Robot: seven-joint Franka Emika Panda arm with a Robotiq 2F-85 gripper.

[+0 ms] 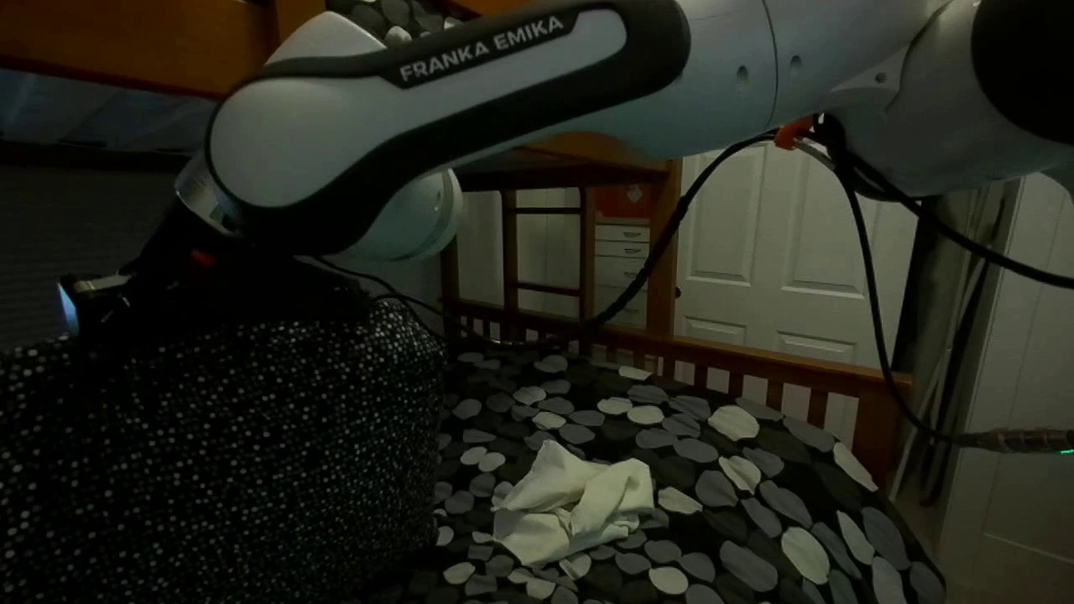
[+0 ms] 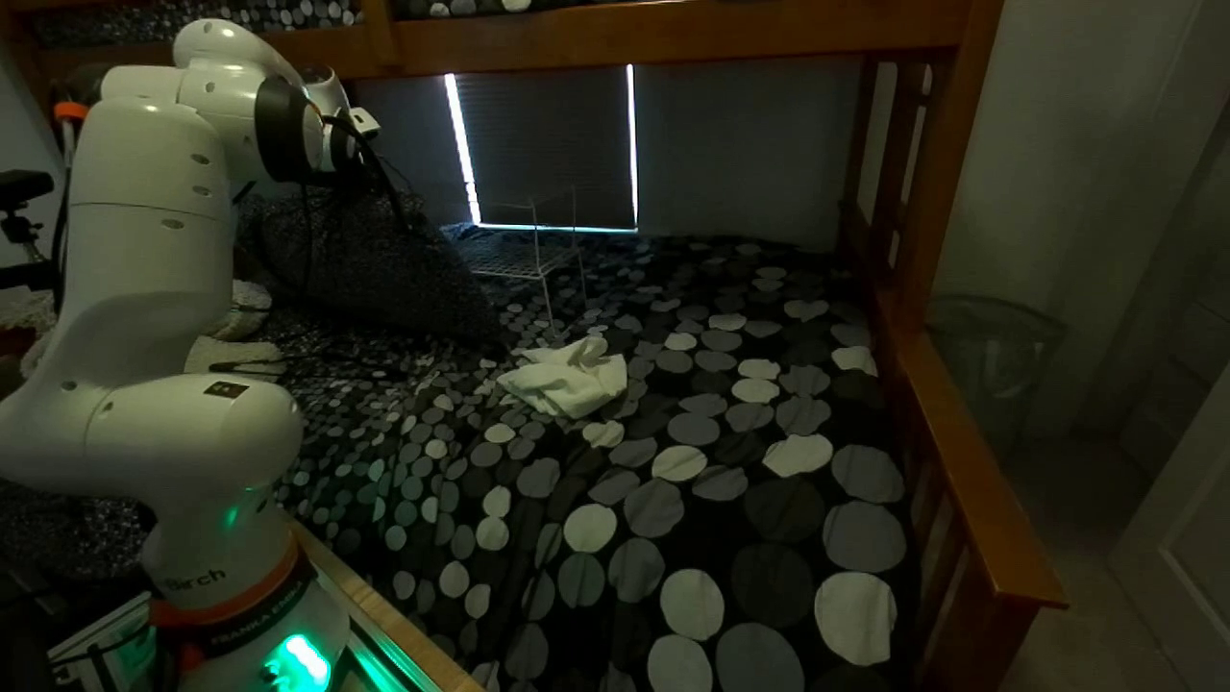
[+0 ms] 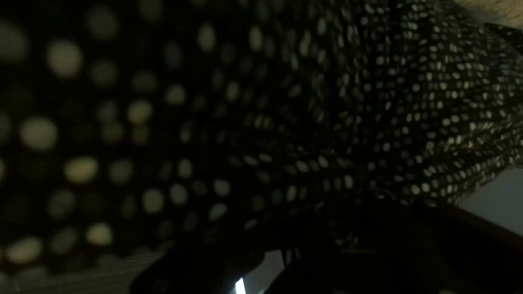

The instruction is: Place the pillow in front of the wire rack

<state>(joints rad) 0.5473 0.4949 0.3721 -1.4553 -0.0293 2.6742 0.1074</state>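
The pillow is large and black with small white dots. It fills the near left in an exterior view [image 1: 226, 453], stands tilted on the bed in an exterior view [image 2: 375, 269], and fills most of the wrist view [image 3: 204, 122]. My gripper [image 3: 345, 208] is at the pillow's top edge, and the fabric bunches in between its dark fingers. The gripper also shows dimly on top of the pillow in an exterior view [image 1: 243, 306]. The thin white wire rack [image 2: 538, 261] stands on the bed beyond and right of the pillow, partly hidden by it.
A crumpled white cloth [image 2: 567, 377] lies on the dotted bedspread [image 2: 673, 519] near the pillow's lower corner. The upper bunk's wooden beam [image 2: 673, 37] runs close above the arm. A wooden bed rail [image 2: 961, 461] bounds the bed. A black cable [image 1: 654, 260] hangs from the arm.
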